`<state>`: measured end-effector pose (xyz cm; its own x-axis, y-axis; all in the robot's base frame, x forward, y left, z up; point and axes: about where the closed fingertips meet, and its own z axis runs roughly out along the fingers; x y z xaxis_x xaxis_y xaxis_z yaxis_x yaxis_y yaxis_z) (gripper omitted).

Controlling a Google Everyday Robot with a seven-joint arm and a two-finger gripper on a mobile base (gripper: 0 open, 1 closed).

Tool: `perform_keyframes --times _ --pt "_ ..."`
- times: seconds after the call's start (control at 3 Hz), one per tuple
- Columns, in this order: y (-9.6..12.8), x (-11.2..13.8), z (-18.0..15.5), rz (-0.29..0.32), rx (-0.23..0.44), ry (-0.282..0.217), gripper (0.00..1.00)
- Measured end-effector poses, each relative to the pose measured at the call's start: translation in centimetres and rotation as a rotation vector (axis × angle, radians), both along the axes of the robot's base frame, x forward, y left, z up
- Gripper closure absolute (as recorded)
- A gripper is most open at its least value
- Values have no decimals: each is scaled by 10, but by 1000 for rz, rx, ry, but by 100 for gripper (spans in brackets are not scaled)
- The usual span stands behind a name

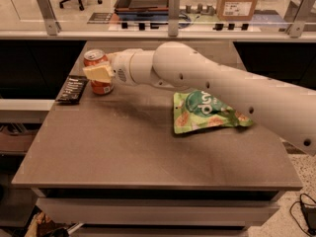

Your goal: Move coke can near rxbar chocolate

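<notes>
The coke can [93, 59], red-orange with a silver top, stands upright on the brown table [148, 152] near its back left corner. The rxbar chocolate [72, 89], a flat black bar with white lettering, lies just left of the can at the table's left edge, a small gap between them. My gripper [98, 71] reaches in from the right on the white arm and is opening around the can. One yellowish finger [102, 73] lies across the can's front; the other is hidden behind it.
A flat green snack bag [205, 111] lies right of the table's middle, partly under my arm [207, 78]. A glass rail with metal posts [173, 14] runs behind the table. A cardboard box [239, 1] stands beyond it.
</notes>
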<state>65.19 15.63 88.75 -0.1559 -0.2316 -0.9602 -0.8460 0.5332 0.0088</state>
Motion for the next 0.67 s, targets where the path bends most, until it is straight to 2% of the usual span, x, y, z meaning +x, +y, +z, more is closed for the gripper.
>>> perform_keyframes --times 0.33,0.67 --pt "0 0 0 0 0 0 13" --pt "2 -1 0 3 0 0 0"
